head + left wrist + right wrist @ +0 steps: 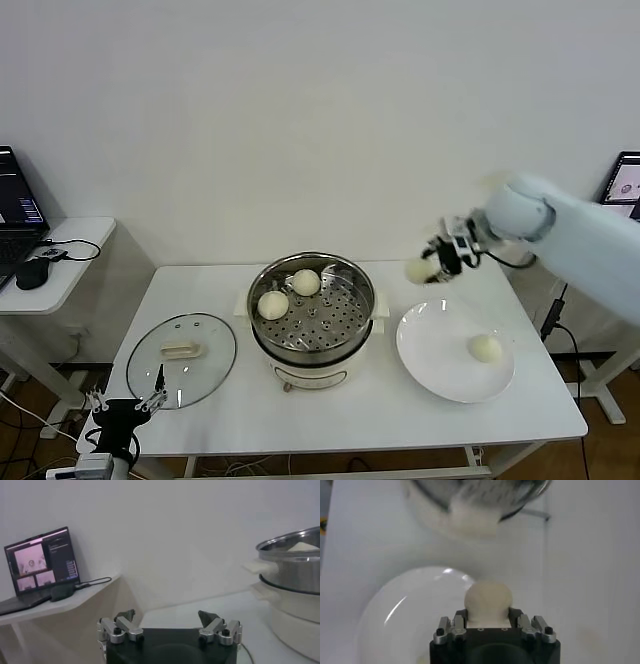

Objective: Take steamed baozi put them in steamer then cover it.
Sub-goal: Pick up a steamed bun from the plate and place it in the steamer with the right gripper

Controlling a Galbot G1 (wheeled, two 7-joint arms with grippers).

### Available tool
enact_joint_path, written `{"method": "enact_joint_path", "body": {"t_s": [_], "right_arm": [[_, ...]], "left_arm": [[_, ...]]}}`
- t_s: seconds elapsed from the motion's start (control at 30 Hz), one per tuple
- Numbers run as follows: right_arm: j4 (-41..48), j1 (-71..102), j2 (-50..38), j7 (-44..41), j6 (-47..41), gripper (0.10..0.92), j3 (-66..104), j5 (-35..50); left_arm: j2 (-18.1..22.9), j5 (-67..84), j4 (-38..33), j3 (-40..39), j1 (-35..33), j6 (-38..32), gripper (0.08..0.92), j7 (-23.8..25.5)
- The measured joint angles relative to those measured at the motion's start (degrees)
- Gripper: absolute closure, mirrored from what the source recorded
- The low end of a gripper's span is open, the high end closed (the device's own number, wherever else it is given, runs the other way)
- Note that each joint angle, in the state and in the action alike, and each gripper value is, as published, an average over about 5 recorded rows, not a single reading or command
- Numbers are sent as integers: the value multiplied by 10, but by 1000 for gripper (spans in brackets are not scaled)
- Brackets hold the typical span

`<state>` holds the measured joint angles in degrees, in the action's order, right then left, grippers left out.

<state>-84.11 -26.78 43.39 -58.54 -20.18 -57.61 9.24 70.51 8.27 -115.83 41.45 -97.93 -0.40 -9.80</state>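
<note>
The steel steamer [312,312] on its white base stands mid-table with two cream-white baozi [273,304] [306,282] on its perforated tray. My right gripper [425,270] is shut on a third baozi [488,600], held in the air above the table between the steamer and the white plate [440,355]. A fourth baozi [486,348] lies on that plate. The glass cover [182,360] with its cream handle lies flat left of the steamer. My left gripper [125,403] is open and empty, parked low at the table's front left edge; the left wrist view shows the steamer's side [292,580].
A side table [60,270] with a laptop and mouse stands at the left. A tablet [622,185] shows at the far right. The plate's rim [380,610] lies below the held bun in the right wrist view.
</note>
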Motion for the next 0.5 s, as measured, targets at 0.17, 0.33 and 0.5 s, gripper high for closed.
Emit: {"method": "enact_joint_path", "body": {"t_s": [0.17,0.33,0.5], "right_arm": [[8,-28,70,9,7,478,-34,22],[27,-32,140,8,27,474,-61,27],[51,-23,197,-3,66,453,-83,16]], "left_arm": [[2,4,1,7,0,0,177,0],[6,6,1,10,0,0,177,0],[10,9,1,15,1,0,177,0]]}}
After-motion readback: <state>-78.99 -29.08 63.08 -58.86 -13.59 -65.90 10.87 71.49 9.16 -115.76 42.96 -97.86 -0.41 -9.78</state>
